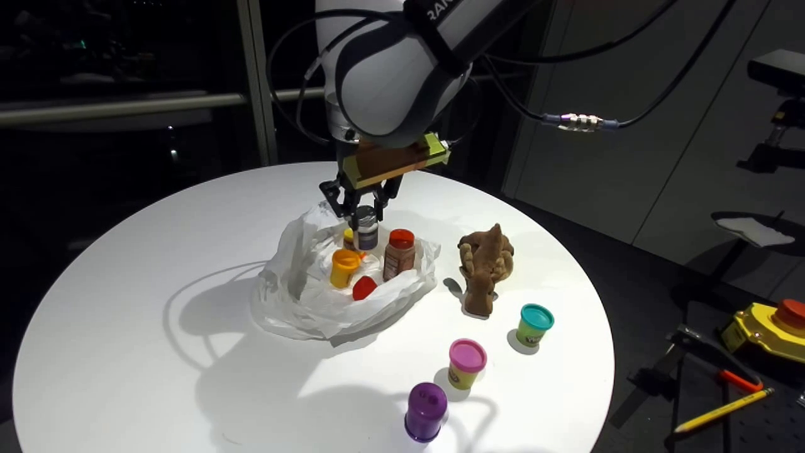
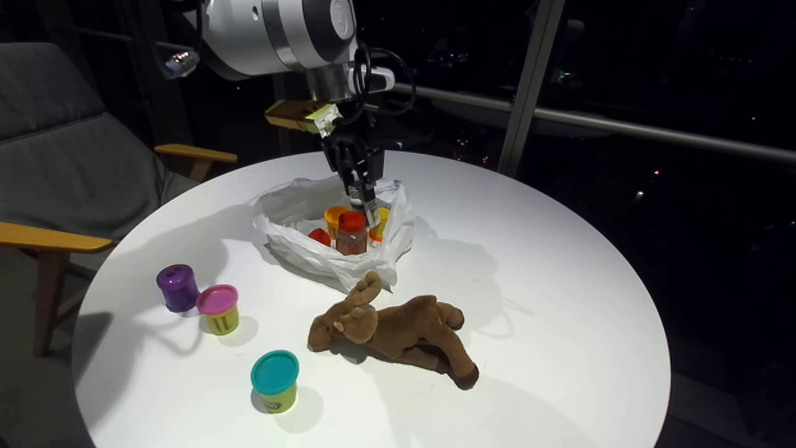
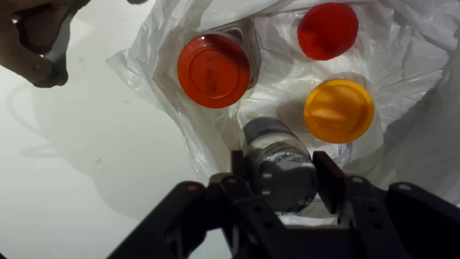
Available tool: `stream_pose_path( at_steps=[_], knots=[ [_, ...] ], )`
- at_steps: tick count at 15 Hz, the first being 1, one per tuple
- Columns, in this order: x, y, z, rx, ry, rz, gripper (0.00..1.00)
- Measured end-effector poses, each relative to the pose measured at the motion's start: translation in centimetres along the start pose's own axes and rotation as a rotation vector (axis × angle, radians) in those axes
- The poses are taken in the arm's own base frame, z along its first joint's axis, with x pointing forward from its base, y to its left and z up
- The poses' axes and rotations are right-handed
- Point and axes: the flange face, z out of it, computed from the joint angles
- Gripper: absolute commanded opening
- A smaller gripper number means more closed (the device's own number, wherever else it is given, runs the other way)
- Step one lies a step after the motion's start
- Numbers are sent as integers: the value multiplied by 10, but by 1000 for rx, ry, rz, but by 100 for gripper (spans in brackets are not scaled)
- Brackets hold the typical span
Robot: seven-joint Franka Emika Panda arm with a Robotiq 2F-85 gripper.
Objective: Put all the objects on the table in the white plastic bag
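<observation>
Grey-topped jar [image 1: 367,235] held inside the mouth of the white plastic bag [image 1: 283,305]

You have the jar clasped between the two fingers [image 3: 329,172] of your gripper [image 3: 280,162], its lower end within the bag; whether it touches the bag's floor, you cannot tell. Around it in the bag you see a red-lidded jar [image 3: 214,71], an orange-lidded tub [image 3: 339,110], a rounded red object [image 3: 327,31] and, in an exterior view, a yellow container [image 2: 382,223]. In both exterior views, the bag spreads toward the far edge of the round white table [image 1: 94,314]. In an exterior view, a brown plush animal [image 1: 487,270] lies between the bag and the right edge. A teal-lidded tub [image 1: 533,327] stands near that edge, a pink-lidded tub [image 1: 466,365] and a purple container [image 1: 426,412] toward the near edge. Beyond the right edge, you find a yellow box [image 1: 758,330] topped by a red button [image 1: 791,313], and a pencil [image 1: 723,411].
</observation>
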Motion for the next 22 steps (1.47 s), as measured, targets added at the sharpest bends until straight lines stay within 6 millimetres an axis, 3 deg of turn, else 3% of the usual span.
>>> stream_pose_path(
  at_steps=[8,9,13,14,17,20,22],
  knots=[
    [7,10,38,13,-35,20,25],
    [9,10,41,31,-43,24,69],
    [17,19,46,90,-65,41,98],
    [19,22,45,97,-65,46,100],
    [27,29,30,111,-38,56,100],
    [30,29,-11,135,4,54,100],
    [20,23,-45,150,18,42,100]
  ],
)
